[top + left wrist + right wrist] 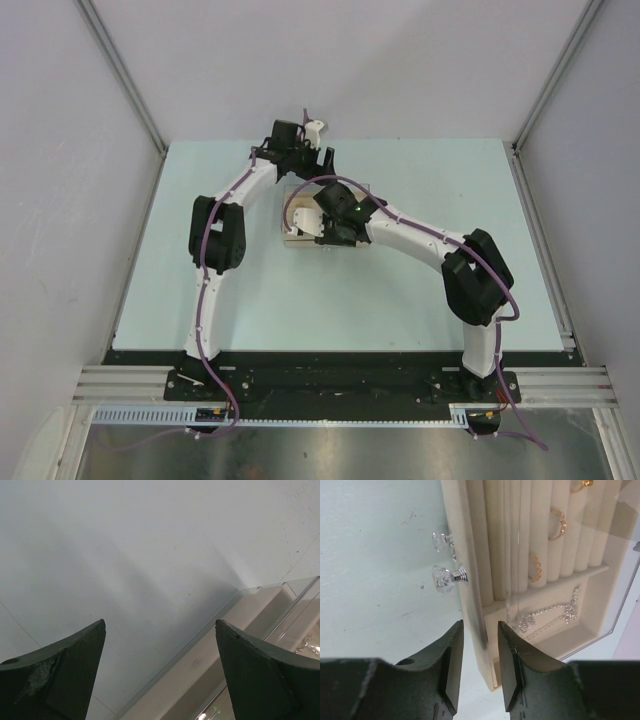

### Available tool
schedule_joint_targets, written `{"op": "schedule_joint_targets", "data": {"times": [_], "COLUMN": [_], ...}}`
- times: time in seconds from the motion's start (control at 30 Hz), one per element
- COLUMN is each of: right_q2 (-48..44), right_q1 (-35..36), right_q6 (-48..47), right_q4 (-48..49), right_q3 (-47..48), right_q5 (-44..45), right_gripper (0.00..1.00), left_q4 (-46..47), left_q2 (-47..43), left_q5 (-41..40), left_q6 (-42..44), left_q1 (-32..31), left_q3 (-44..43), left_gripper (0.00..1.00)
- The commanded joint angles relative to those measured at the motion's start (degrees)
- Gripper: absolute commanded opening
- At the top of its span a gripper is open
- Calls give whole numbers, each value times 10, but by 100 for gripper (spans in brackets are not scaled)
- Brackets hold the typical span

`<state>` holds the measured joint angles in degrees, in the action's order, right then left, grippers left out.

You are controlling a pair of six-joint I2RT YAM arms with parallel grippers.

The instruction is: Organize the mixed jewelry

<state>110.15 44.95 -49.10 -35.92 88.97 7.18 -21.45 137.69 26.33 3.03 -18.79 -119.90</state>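
Note:
The beige jewelry box [297,222] lies at mid-table with its clear top flat over it. In the right wrist view, gold rings [559,522] sit in the ring rolls, with another [536,566] lower down. A silvery chain [547,616] lies in the bottom compartment and also shows in the left wrist view [309,645]. My right gripper [480,624] hangs over the box's front wall [476,605], its jaws a narrow gap apart on either side of the wall. My left gripper [160,625] is wide open and empty behind the box.
A crystal knob [446,577] sticks out of the box's front wall toward bare pale-green table [375,570]. White enclosure walls stand at the back and both sides. The left gripper [316,138] is near the table's far edge.

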Motion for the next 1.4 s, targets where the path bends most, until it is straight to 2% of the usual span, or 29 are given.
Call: {"op": "schedule_joint_targets", "data": {"times": [0.0,0.13,0.37,0.87,1.37], "right_q2": [-5,-3,-1,-32,-60], "right_q1": [-4,-3,-3,6,20], "right_q6": [-1,2,8,23,46], "right_q4": [30,43,71,25,-5], "right_q3": [26,26,26,18,19], "right_q5": [28,37,60,21,16], "right_gripper": [39,45,47,43,46], "left_q4": [-64,-62,-61,-61,-63], "left_q2": [-4,-5,-8,-8,-12], "left_q5": [9,10,14,13,9], "left_q6": [35,35,34,35,36], "left_q1": [-16,-17,-17,-19,-18], "left_q3": [26,29,34,34,35], "left_gripper": [95,95,95,95,95]}}
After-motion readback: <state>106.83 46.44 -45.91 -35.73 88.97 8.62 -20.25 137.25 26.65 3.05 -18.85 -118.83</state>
